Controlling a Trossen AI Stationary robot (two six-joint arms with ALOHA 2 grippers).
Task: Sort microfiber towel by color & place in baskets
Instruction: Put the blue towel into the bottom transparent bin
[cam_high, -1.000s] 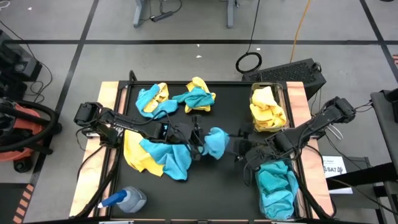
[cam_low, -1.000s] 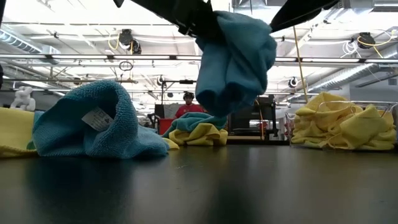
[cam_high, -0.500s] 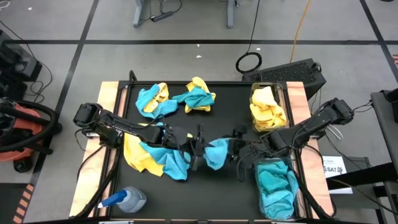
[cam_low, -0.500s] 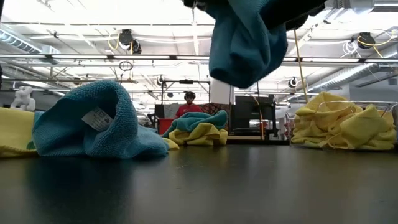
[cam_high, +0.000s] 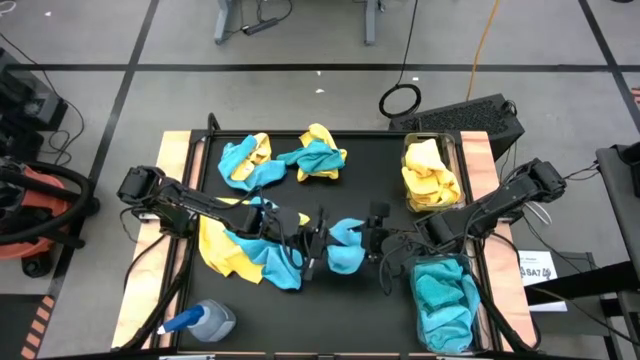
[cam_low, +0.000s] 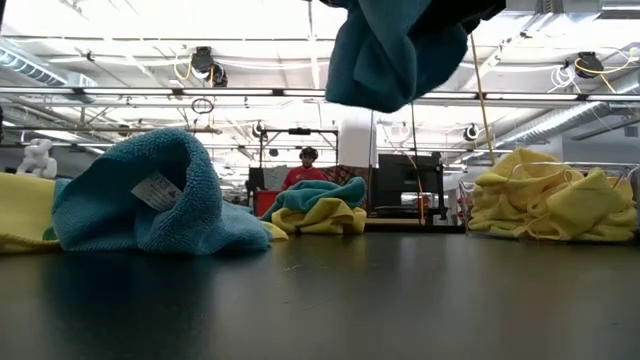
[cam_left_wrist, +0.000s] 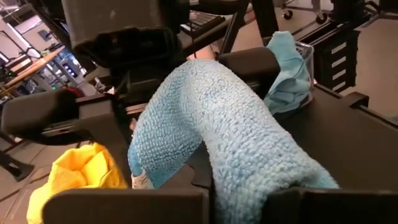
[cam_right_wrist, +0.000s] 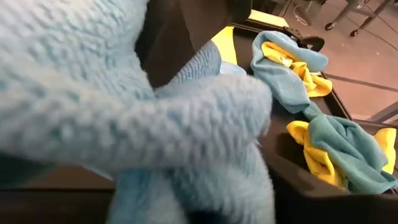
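A teal towel (cam_high: 345, 245) hangs in the air over the table's middle, bunched between my two grippers. My left gripper (cam_high: 318, 242) reaches in from the left and is shut on it. My right gripper (cam_high: 375, 243) reaches in from the right, its fingers closing on the towel's other side. The low view shows the towel (cam_low: 395, 50) well clear of the table. One basket (cam_high: 452, 150) at the far right holds yellow towels. The other basket (cam_high: 478, 290) at the near right holds teal ones. My left gripper pinches the towel's left end (cam_left_wrist: 249, 186) between its two fingers, coming nearly level from the table's left. The towel arches away from the fingers, lifted clear. My right gripper has the towel's right-hand bunch (cam_right_wrist: 155, 118) between its fingers, slanting down from the table's right. The cloth itself hides the place of contact.
Mixed teal and yellow towels lie in a pile at the near left (cam_high: 250, 250) and in two heaps at the far side (cam_high: 245, 160) (cam_high: 318, 155). A blue-capped spray bottle (cam_high: 205, 322) lies at the near left corner. A person (cam_low: 303, 170) sits far behind the table.
My left gripper has carried the teal towel a little toward the near edge, tipping up and rolling, and the towel has risen. My right gripper has moved left to the towel, and its fingers have closed in on it.
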